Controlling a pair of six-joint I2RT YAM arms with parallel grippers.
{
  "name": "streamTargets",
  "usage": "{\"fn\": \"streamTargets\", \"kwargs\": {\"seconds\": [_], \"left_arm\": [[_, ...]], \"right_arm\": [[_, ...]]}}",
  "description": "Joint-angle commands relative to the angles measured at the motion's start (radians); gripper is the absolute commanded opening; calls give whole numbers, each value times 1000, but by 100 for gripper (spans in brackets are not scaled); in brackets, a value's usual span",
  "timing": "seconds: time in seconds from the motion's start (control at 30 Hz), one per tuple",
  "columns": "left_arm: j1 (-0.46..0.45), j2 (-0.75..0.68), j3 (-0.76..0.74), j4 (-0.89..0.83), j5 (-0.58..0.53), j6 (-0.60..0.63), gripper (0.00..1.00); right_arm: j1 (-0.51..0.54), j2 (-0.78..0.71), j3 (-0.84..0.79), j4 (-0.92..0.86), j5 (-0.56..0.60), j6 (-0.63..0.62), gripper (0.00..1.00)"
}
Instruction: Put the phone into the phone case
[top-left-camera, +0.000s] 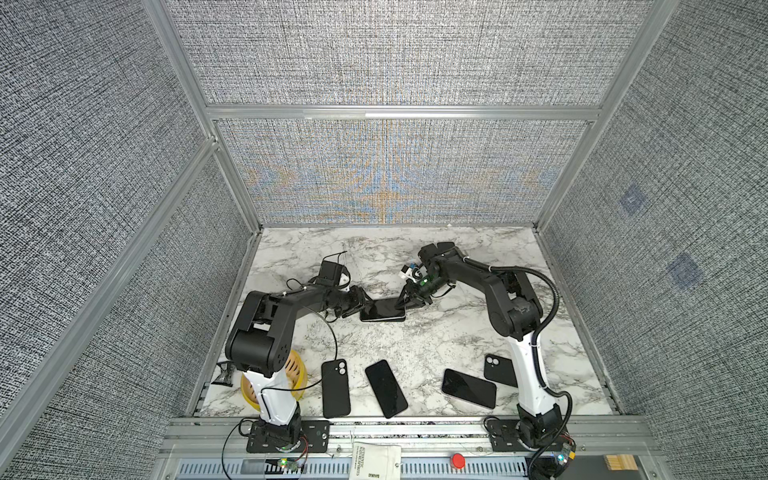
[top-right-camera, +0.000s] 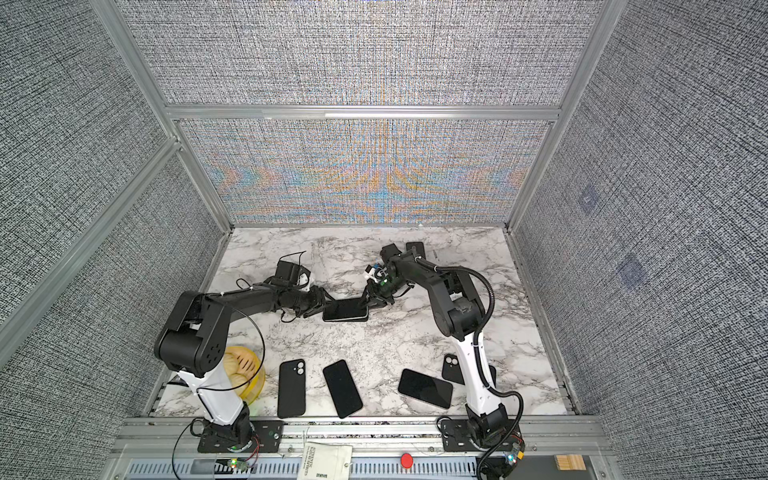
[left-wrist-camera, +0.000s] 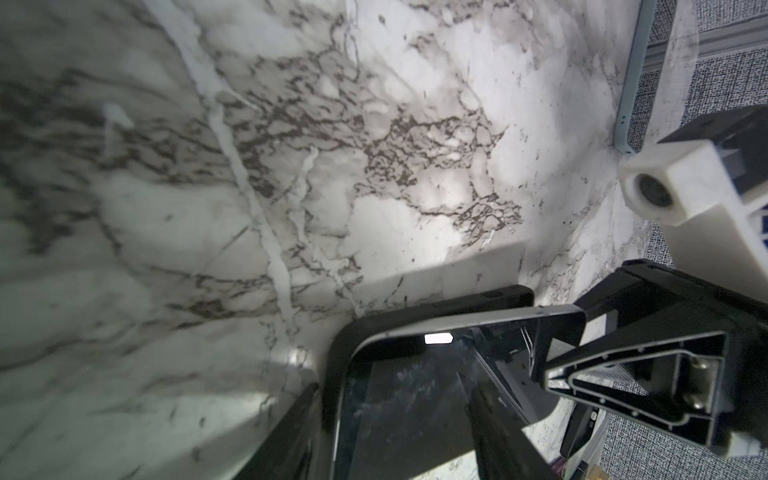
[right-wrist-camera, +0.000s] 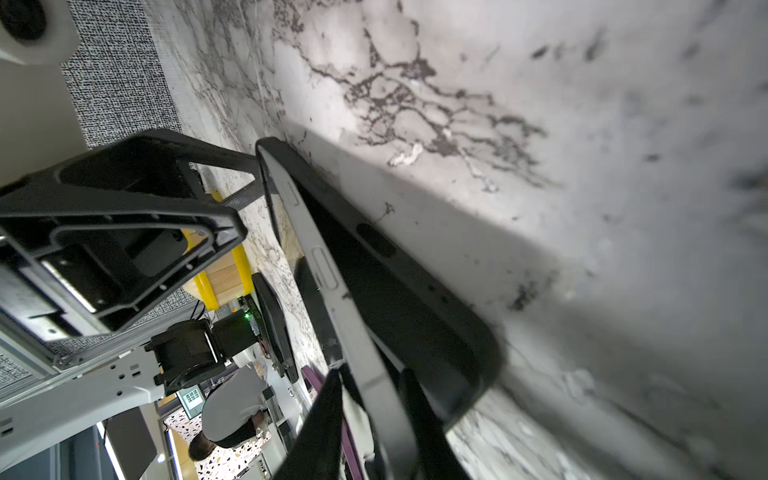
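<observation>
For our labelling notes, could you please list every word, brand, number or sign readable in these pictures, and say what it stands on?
"AUTHENTIC": first printed line on the white cloth pouch at the front rail, turned sideways in both top views.
The pouch's other printed lines: too small to read.
The phones and phone cases: no readable marks.

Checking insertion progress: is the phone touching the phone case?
Touching. The right wrist view shows the phone with one end seated inside the phone case, the other end lifted.
</observation>
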Motion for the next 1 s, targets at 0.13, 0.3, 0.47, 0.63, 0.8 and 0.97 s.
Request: {"fn": "streamTargets", "kwargs": {"seconds": [0.13,0.3,0.47,0.63,0.8,0.97], "left_arm": [[-1,-20,-21,2,5,-1,58],[-1,-30,-33,12,6,0,58],[0,-39,-39,10,4,4,58],[-1,-46,-45,8,-6,8,58],[0,-57,-58,24,-2,0,59],[-1,-70,-56,21,12,1,60]], "right_arm": [[5,-8,0,-35,125,-5,31],[12,-9,13,-47,152,-7,37],[19,-18,20,-60,175,-15,41],[24,-49,17,-69,209,-22,47],[30,-66,19,-75,237,-33,52],[40,-69,30,-85,263,-36,54]]}}
